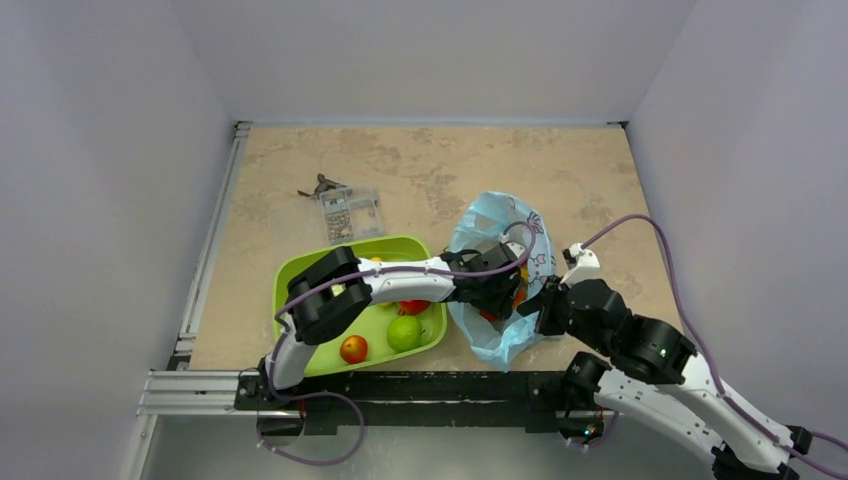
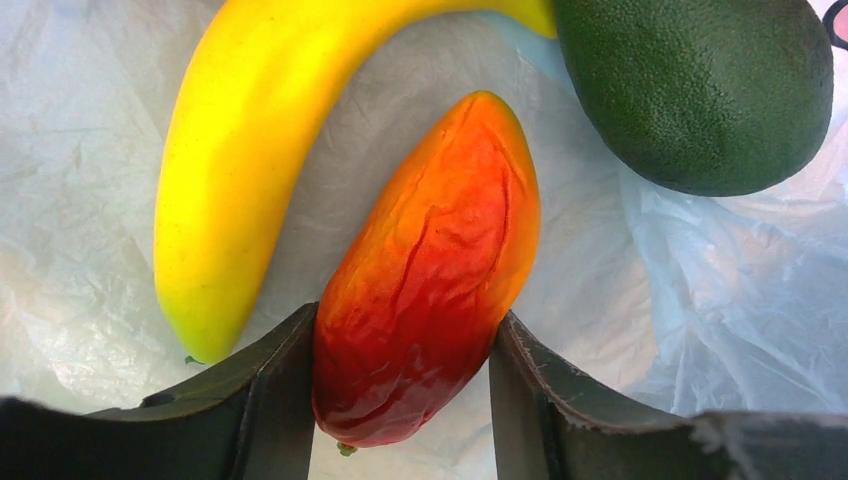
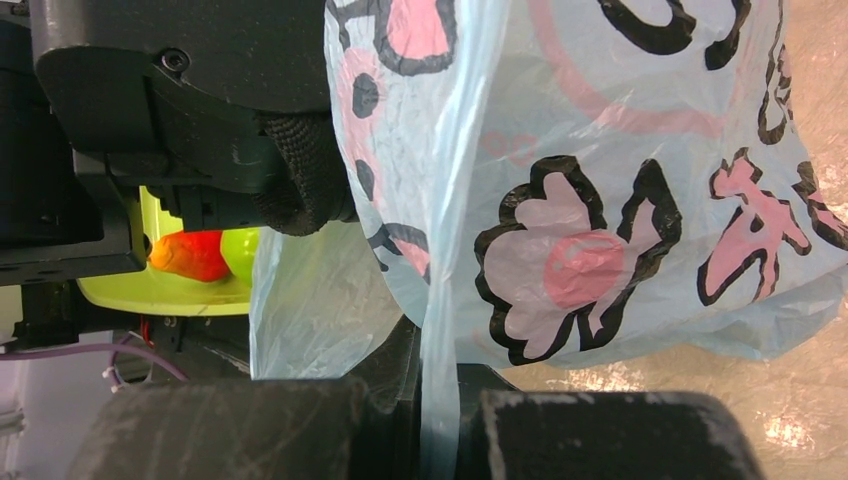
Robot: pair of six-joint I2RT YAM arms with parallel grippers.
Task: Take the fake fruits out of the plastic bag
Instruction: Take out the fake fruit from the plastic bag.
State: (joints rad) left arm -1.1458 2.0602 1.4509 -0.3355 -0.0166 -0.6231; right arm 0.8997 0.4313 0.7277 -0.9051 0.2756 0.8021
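Beige tabletop (image 1: 450, 165) is being occupied at left by a green tray (image 1: 290, 275). Inside the plastic bag (image 1: 500, 215), the mango (image 2: 440, 250) is being clamped by the left gripper (image 2: 400, 335), beside banana (image 2: 240, 150) and avocado (image 2: 700, 80). Its film is being pinched by the right gripper (image 3: 440, 420).

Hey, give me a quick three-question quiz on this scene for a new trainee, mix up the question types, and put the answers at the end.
1. True or false: the right gripper hangs open, clear of the plastic bag.
2. Which fruit sits between the jaws of the left gripper?
3. Fill in: the green apple lies in the lime-green ____.
Key: 1 false, its jaws pinch the bag's film; 2 the mango; 3 tray.
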